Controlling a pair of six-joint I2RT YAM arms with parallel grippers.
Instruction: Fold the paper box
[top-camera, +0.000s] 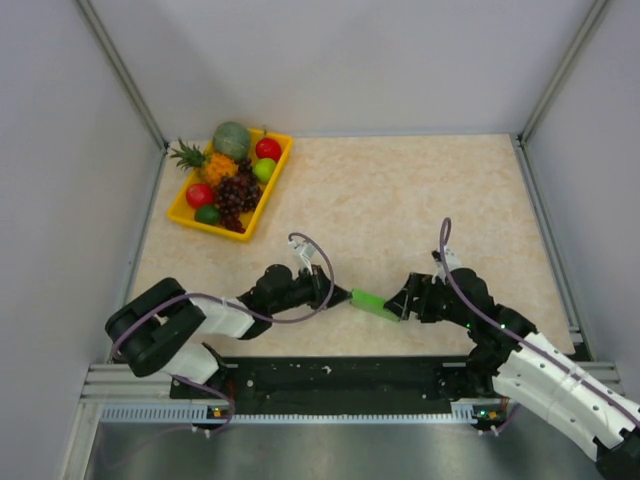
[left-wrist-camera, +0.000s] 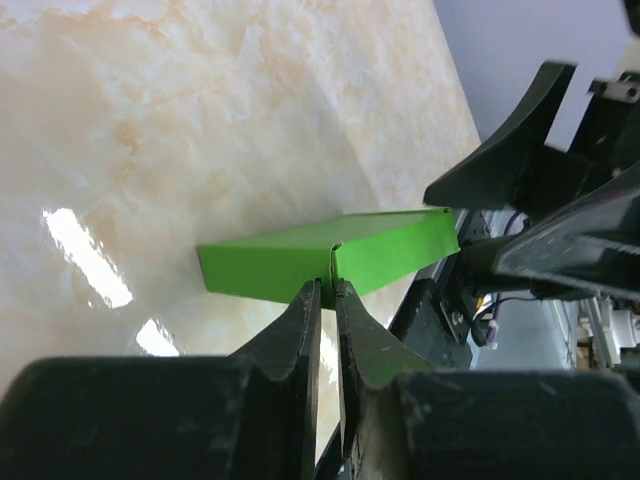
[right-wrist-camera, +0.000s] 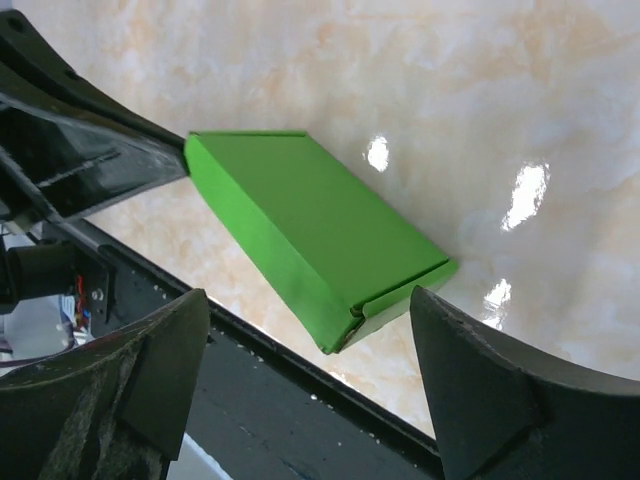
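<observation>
The paper box (top-camera: 375, 303) is a bright green, closed flat rectangular pack held up above the marble tabletop near the front edge, between my two arms. My left gripper (top-camera: 340, 297) is at its left end. In the left wrist view the jaws (left-wrist-camera: 328, 290) are pinched on the near edge of the box (left-wrist-camera: 330, 262). My right gripper (top-camera: 402, 302) is at the box's right end. In the right wrist view its fingers (right-wrist-camera: 310, 298) stand wide apart on either side of the corner of the box (right-wrist-camera: 310, 225), without touching it.
A yellow fruit tray (top-camera: 190, 215) holding several fruits stands at the back left of the table. A black base rail (top-camera: 340, 375) runs along the near edge just below the box. Grey walls enclose the table on three sides.
</observation>
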